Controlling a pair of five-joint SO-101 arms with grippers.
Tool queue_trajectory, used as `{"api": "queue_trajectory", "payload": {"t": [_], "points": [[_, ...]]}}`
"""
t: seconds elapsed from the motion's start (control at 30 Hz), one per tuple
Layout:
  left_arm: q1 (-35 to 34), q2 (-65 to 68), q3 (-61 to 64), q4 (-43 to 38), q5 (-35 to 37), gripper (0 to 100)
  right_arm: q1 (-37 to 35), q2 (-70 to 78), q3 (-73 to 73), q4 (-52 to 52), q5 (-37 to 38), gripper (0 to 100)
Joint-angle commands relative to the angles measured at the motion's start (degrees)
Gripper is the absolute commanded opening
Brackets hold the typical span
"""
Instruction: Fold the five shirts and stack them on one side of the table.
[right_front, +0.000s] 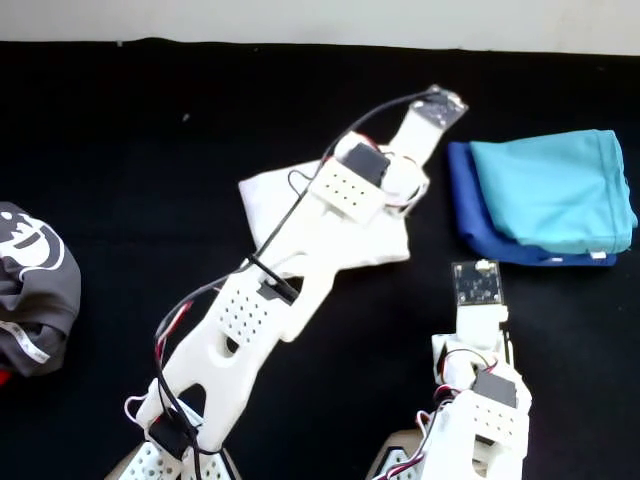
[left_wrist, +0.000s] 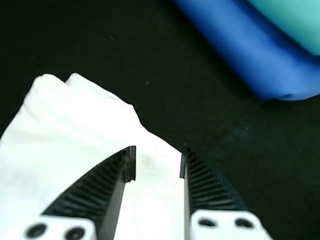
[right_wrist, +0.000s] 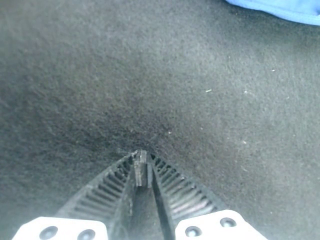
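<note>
A folded white shirt (right_front: 375, 235) lies mid-table, and my left arm (right_front: 290, 290) stretches over it. In the left wrist view my left gripper (left_wrist: 157, 162) is open just above the white shirt (left_wrist: 75, 135), near its edge, fingers apart with cloth showing between them. At the right side a folded teal shirt (right_front: 555, 190) rests on a folded blue shirt (right_front: 480, 225); both, the blue shirt (left_wrist: 250, 50) and the teal shirt (left_wrist: 295, 17), lie beyond the left gripper. A crumpled dark grey shirt (right_front: 30, 290) sits at the left edge. My right gripper (right_wrist: 142, 167) is shut and empty over bare black cloth.
The table (right_front: 150, 140) is covered in black cloth. The right arm (right_front: 485, 400) stands at the front right, short of the blue and teal stack. A corner of the blue shirt (right_wrist: 280, 10) shows beyond the right gripper.
</note>
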Motion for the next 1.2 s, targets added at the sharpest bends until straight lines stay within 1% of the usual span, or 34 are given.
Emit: {"api": "queue_trajectory", "payload": {"t": [0.0, 0.1, 0.2, 0.27, 0.33, 0.37, 0.43, 0.5, 0.73, 0.83, 0.9, 0.97, 1.1, 1.17], "points": [[-0.6, -2.8, -1.5, -0.4, 0.4, 16, 1.3, -0.5, 2.2, -2.0, -0.6, 0.5], [-2.9, -5.9, -1.1, 2.9, 0.4, 15, 1.3, -0.5, 2.2, -2.0, -0.6, 0.5], [-5.8, -6.2, -0.9, 5.8, 0.4, 15, 1.3, -0.5, 2.2, -2.0, -0.6, 0.5], [-7.1, -5.6, -0.7, 6.9, 0.4, 10, 1.3, -0.5, 2.2, -2.0, -0.6, 0.5], [-7.2, -3.3, -1.3, 7.1, 0.4, 3, 1.3, -0.5, 2.2, -2.0, -0.6, 0.5], [-7.0, -2.2, -1.3, 6.9, 0.4, 0, 1.3, -0.5, 2.2, -2.0, -0.6, 0.5], [-6.0, 0.1, -1.4, 6.6, 0.4, 2, 1.3, -0.5, 2.2, -2.0, -0.6, 0.5], [-4.5, 1.9, -1.4, 5.3, 0.4, 1, 1.3, -0.5, 2.2, -2.0, -0.6, 0.5], [0.0, 3.0, -1.4, -1.8, 0.4, 1, 1.3, -0.5, 2.2, -2.0, -0.6, 0.5], [0.2, 2.9, -3.7, -1.6, 0.4, 1, 1.3, -0.5, 2.2, -2.0, -0.6, 0.5], [-0.4, 2.9, -7.5, 1.2, 0.4, 1, 1.3, -0.5, 2.2, -2.0, -0.6, 0.5], [-1.5, 2.9, -13.4, 5.8, 0.4, 1, 1.3, -0.5, 2.2, -2.0, -0.6, 0.5], [-3.8, 3.0, -27.3, 20.2, 0.3, 1, 1.3, -0.5, 2.2, -2.0, -0.6, 0.5], [-5.5, 3.0, -29.1, 27.1, 0.2, 1, 1.3, -0.5, 2.2, -2.0, -0.6, 0.5]]}}
